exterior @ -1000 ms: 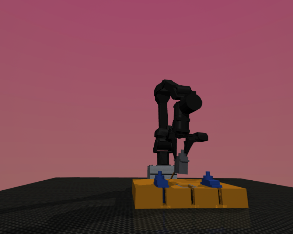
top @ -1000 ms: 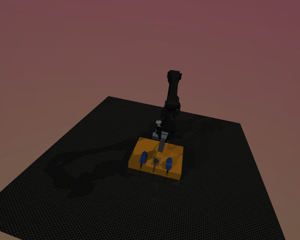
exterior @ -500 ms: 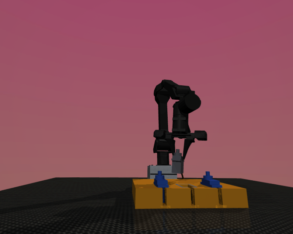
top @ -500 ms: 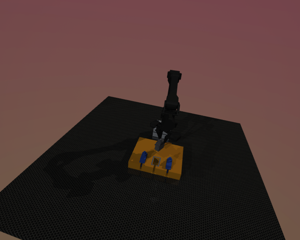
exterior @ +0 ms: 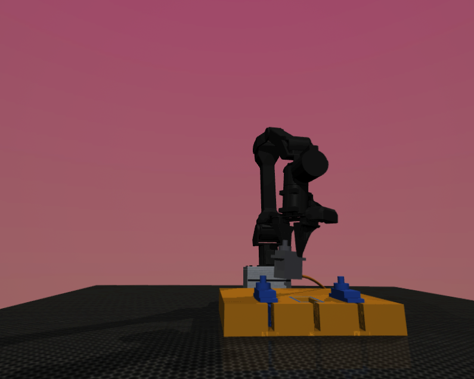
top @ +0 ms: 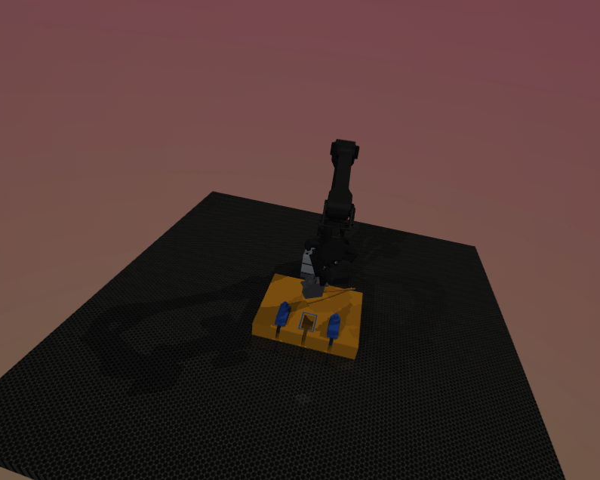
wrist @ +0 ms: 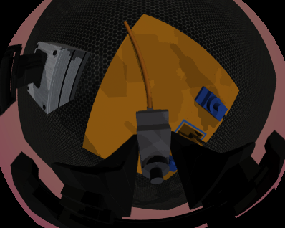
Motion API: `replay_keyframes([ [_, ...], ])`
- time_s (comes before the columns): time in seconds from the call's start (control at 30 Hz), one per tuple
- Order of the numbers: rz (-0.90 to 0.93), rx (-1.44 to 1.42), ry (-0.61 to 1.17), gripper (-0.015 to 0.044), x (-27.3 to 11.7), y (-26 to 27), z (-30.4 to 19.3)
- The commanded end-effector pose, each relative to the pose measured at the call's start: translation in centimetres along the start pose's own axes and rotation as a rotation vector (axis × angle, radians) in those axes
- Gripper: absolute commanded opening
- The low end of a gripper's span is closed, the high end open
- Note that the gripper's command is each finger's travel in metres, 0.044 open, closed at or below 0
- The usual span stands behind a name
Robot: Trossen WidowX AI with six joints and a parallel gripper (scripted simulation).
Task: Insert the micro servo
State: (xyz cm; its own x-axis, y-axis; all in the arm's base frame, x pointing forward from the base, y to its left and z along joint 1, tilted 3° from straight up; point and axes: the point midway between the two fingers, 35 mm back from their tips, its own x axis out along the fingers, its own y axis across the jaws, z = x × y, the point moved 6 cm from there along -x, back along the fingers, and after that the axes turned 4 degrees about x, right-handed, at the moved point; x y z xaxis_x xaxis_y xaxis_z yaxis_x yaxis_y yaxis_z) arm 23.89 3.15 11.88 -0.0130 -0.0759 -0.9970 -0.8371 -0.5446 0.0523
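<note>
Centrally, a black robot arm [top: 341, 178] [exterior: 268, 183] stands behind an orange deck [top: 269, 330] [exterior: 249, 320] [wrist: 109, 125], lower right in the exterior view. Its gripper [top: 314, 281] [exterior: 293, 248] [wrist: 153, 137] pinches the gray micro servo [top: 312, 289] [exterior: 288, 264] [wrist: 153, 138] above the deck, shaft upward, cable [top: 336, 294] [exterior: 313, 280] [wrist: 142, 62] trailing. Lower center in the top view, the blue-outlined pocket [top: 307, 321] [exterior: 305, 299] [wrist: 191, 131] sits between two blue servos.

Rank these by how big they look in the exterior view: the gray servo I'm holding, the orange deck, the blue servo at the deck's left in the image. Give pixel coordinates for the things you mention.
1. Orange deck [top: 266, 296] [exterior: 249, 320] [wrist: 109, 115]
2. Gray micro servo [top: 312, 289] [exterior: 288, 264] [wrist: 153, 138]
3. Blue servo at image left [top: 283, 314] [exterior: 264, 291]
</note>
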Motion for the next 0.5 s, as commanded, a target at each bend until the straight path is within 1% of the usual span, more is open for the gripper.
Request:
replay_keyframes([
  [0.0,-0.005,0.154,-0.003,0.0000,-0.04,-0.01,-0.04],
  [0.47,-0.004,0.640,-0.011,0.0000,-0.03,0.05,-0.17],
])
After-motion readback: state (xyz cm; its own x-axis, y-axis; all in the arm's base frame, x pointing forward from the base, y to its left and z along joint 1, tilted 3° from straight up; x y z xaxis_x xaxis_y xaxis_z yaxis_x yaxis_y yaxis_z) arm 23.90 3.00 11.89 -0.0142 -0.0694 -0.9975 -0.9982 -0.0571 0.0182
